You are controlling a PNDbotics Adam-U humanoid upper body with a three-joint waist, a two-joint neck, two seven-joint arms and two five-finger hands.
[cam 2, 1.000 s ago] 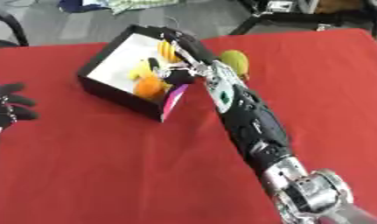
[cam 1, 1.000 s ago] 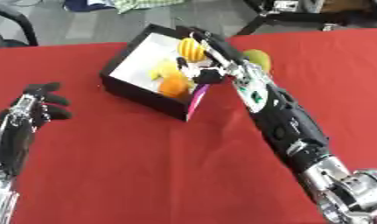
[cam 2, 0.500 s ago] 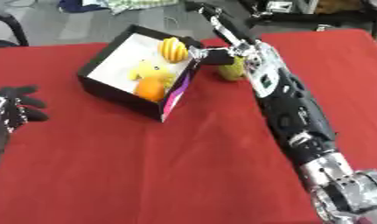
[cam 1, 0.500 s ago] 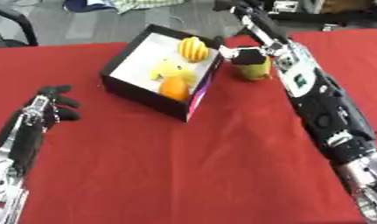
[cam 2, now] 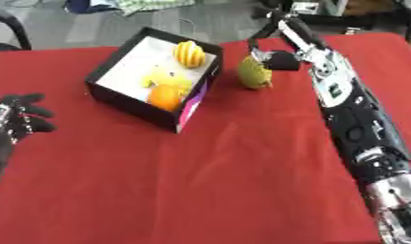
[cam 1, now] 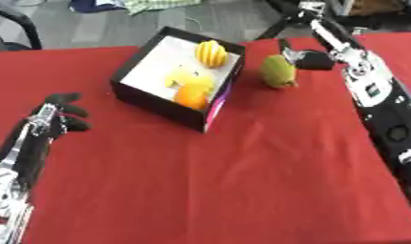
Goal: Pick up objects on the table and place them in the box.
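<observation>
A black box with a white inside stands on the red table, left of centre. In it lie a yellow striped fruit, a yellow piece and an orange. A green fruit rests on the cloth just right of the box. My right hand is open just behind and to the right of the green fruit, fingers spread toward the left, holding nothing. My left hand rests open at the left, fingers pointing right.
The red cloth covers the whole table, with broad bare cloth in front of the box. Beyond the far edge lie grey floor, a dark chair leg at the upper left and some fabric.
My right hand has left the space over the box and swung right and back, ending behind the green fruit, which now shows fully. The left hand has barely moved.
</observation>
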